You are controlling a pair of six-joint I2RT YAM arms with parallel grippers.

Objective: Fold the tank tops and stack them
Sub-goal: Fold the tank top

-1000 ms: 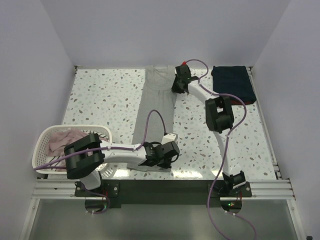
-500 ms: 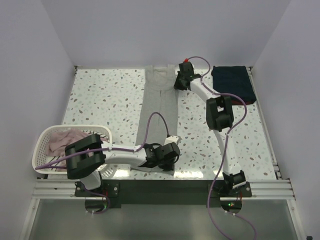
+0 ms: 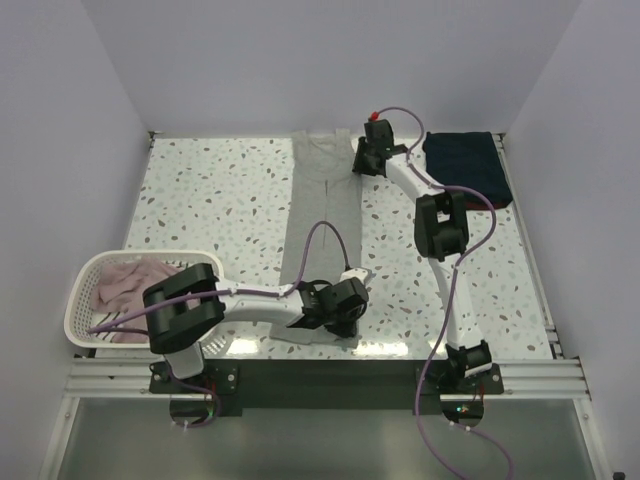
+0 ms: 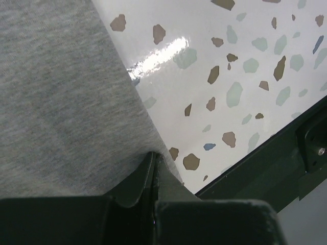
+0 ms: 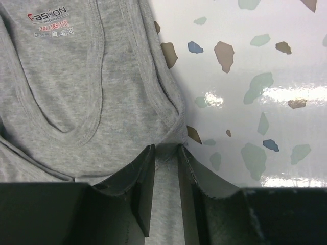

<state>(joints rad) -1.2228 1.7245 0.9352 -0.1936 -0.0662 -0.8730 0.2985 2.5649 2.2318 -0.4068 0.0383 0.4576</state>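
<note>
A grey tank top (image 3: 322, 220) lies stretched in a long strip down the middle of the table. My left gripper (image 3: 338, 303) is at its near end, shut on the right edge of the grey cloth (image 4: 61, 102); the jaws (image 4: 153, 155) meet with fabric pinched between them. My right gripper (image 3: 370, 158) is at the far end by the shoulder strap. Its jaws (image 5: 166, 148) stand a little apart, with the grey strap (image 5: 168, 122) lying between them. A navy tank top (image 3: 462, 168) lies folded at the far right. Pale pinkish tank tops (image 3: 125, 280) sit in the basket.
The white slotted basket (image 3: 75, 310) stands at the near left, beside the left arm. The dark front rail of the table (image 4: 265, 163) runs close to my left gripper. Grey walls close the table in on three sides.
The grey tank top has been pulled straighter. My right gripper shifted slightly right at the far end and its jaws parted. My left gripper moved a little right, still holding the hem.
</note>
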